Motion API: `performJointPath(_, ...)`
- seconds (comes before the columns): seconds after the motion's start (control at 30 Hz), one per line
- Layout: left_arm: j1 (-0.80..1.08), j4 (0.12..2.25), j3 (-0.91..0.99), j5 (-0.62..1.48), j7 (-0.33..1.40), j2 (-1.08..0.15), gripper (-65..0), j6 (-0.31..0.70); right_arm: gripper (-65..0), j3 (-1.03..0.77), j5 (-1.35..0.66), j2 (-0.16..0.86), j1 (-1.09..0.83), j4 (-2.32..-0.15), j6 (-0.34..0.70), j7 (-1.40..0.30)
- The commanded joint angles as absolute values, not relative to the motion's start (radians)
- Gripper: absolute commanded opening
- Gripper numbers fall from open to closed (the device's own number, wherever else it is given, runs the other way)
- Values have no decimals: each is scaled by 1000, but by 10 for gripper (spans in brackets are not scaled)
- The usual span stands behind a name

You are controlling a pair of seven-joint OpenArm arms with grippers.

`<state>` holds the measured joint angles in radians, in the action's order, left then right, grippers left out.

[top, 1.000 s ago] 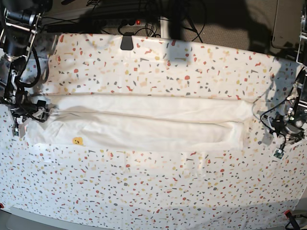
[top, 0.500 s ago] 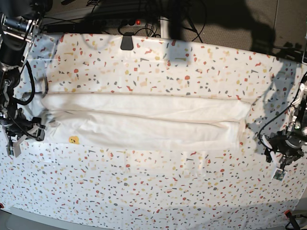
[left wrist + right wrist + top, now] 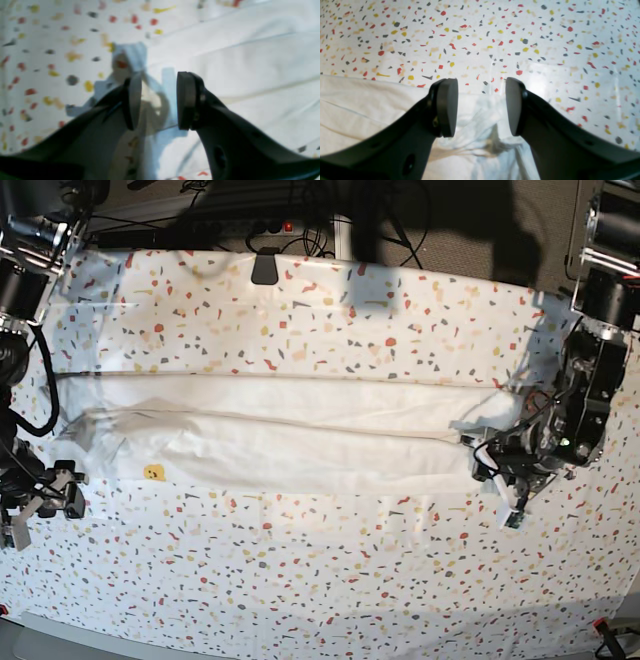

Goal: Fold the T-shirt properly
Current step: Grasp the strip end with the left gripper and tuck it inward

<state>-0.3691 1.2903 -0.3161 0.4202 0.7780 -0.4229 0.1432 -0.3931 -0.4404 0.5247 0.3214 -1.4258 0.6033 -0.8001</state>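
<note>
The white T-shirt (image 3: 300,430) lies folded into a long band across the table, with a small yellow print (image 3: 152,472) near its left end. My left gripper (image 3: 495,470) hovers at the band's rumpled right end. In the left wrist view this gripper (image 3: 160,82) is open, with the T-shirt (image 3: 250,62) spread to the right and blurred cloth below the gap. My right gripper (image 3: 40,500) sits just off the front left corner of the band. In the right wrist view it (image 3: 480,85) is open over crumpled cloth, with the T-shirt (image 3: 357,105) to its left.
The speckled table cover (image 3: 320,580) runs under everything. A black clip (image 3: 265,268) holds its back edge and a red clamp (image 3: 600,625) sits at the front right corner. Cables and dark gear lie behind the table.
The left arm has swung in from the table's right edge to the shirt's right end, which now looks rumpled. The right arm has drifted forward and left, off the shirt's left end.
</note>
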Motion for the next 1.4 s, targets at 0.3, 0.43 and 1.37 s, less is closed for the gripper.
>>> performJointPath(0.3,-399,1302,-307,313,788,-427,-422,100,-346,-447,-481,545,343,-1460,669,-852)
performJointPath(0.43,-399,1302,-307,327,793,-427,-422,83,-346,-447,-547,545,313,-1486,684,-870)
performJointPath(1.37,-398,1301,-307,374,838,-384,-422,87,-346,-448,-666,513,277,-1678,681,-966)
